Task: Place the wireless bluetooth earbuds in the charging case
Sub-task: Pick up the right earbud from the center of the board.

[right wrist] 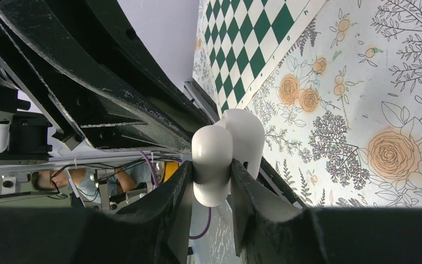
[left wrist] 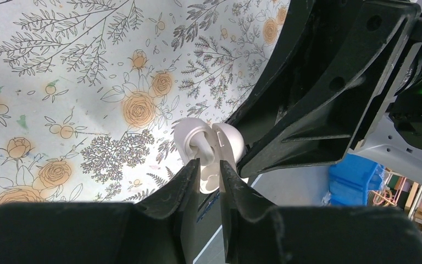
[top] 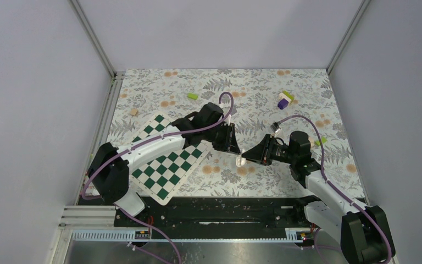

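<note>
Both grippers meet above the floral cloth, right of the chessboard. The white charging case (top: 241,161) hangs between them. In the right wrist view my right gripper (right wrist: 211,164) is shut on the case's rounded body (right wrist: 212,154), and the open lid (right wrist: 247,137) stands behind it. In the left wrist view my left gripper (left wrist: 210,165) has its jaws nearly together on a small white earbud (left wrist: 211,182) at the mouth of the case (left wrist: 228,142). The case's open inside shows in this view. From above, the left gripper (top: 236,153) and the right gripper (top: 248,159) almost touch.
A green-and-white chessboard mat (top: 167,159) lies at the left under the left arm. A green block (top: 192,96), a purple, white and green stack (top: 284,100), a small tan block (top: 134,111) and a green piece (top: 321,141) lie on the floral cloth.
</note>
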`<state>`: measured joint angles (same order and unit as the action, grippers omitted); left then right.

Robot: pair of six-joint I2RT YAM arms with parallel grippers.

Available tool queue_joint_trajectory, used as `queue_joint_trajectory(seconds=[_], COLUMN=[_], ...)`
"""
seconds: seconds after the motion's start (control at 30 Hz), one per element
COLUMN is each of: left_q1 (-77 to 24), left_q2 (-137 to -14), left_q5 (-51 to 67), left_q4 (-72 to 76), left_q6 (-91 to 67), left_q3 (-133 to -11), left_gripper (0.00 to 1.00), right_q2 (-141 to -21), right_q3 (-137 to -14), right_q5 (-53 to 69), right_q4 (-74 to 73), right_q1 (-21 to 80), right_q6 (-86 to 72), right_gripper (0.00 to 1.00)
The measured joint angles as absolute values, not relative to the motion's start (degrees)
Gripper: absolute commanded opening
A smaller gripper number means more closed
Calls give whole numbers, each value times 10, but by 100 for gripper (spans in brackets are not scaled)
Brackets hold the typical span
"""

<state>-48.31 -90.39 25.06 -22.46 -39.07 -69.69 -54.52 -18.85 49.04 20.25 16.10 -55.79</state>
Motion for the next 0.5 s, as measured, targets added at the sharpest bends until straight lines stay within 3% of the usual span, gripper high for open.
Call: queue_joint_trajectory(seconds=[0.27,0.5], left_q1=[-483,-472], left_q2=[-905,-888], left_q5=[253,248], left_q4=[-222,-245], left_q6=[-391,-380], left_q3=[-697,-697], left_gripper=[21,29], right_q2=[-545,-545], right_q3=[-189,-189], right_q5=[490,490], right_q4=[203,202], right_q1=[161,161], right_q6=[-558,-557], right_gripper=[0,0])
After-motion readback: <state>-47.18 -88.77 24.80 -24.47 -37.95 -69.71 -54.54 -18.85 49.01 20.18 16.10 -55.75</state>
